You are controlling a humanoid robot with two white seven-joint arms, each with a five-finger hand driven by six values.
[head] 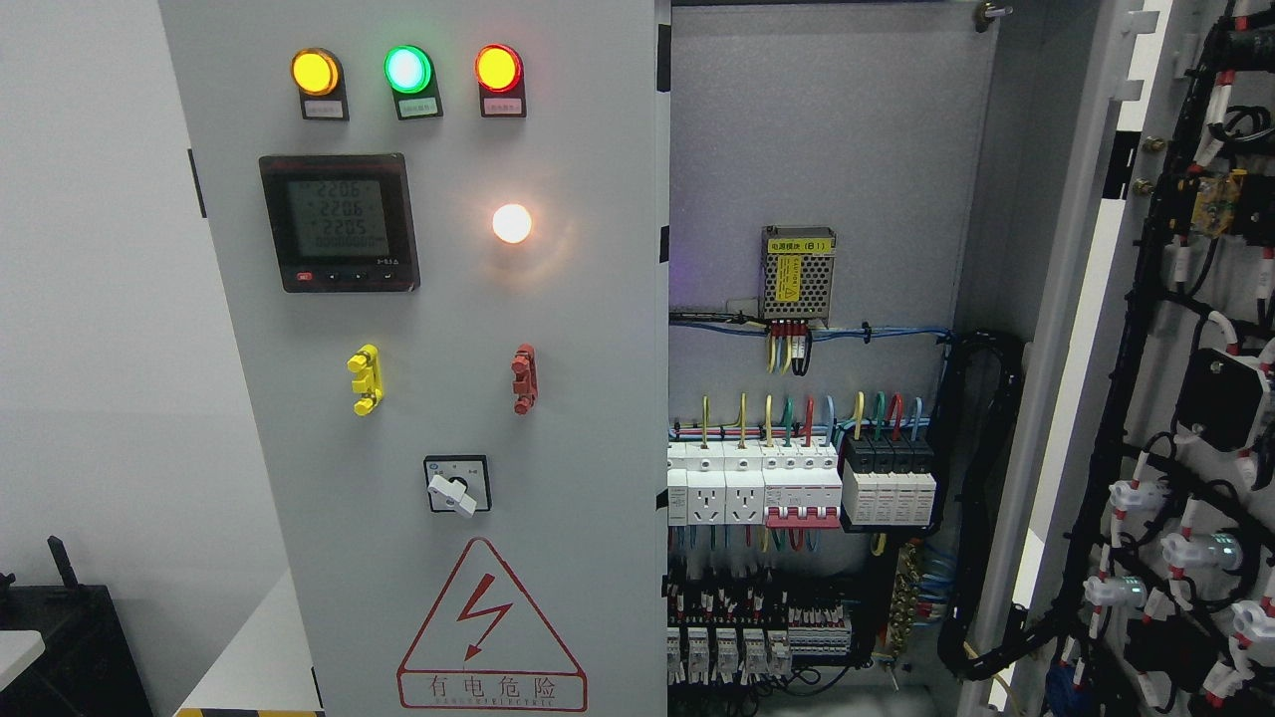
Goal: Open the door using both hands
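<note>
A grey electrical cabinet fills the head view. Its left door [448, 398] stands closed, carrying three lit lamps, a digital meter [339, 222], a white lamp, a yellow handle [365, 379], a red handle [524, 378], a rotary switch [457, 485] and a red warning triangle. The right door [1185, 418] is swung wide open at the picture's right, its inner side showing black wiring and lamp backs. Inside the cabinet [827, 129] are a power supply, breakers [802, 483] and coloured wires. Neither of my hands nor arms shows.
A white wall [90, 299] lies left of the cabinet. A black object [60, 637] sits at the lower left, with a pale floor strip beside the cabinet base.
</note>
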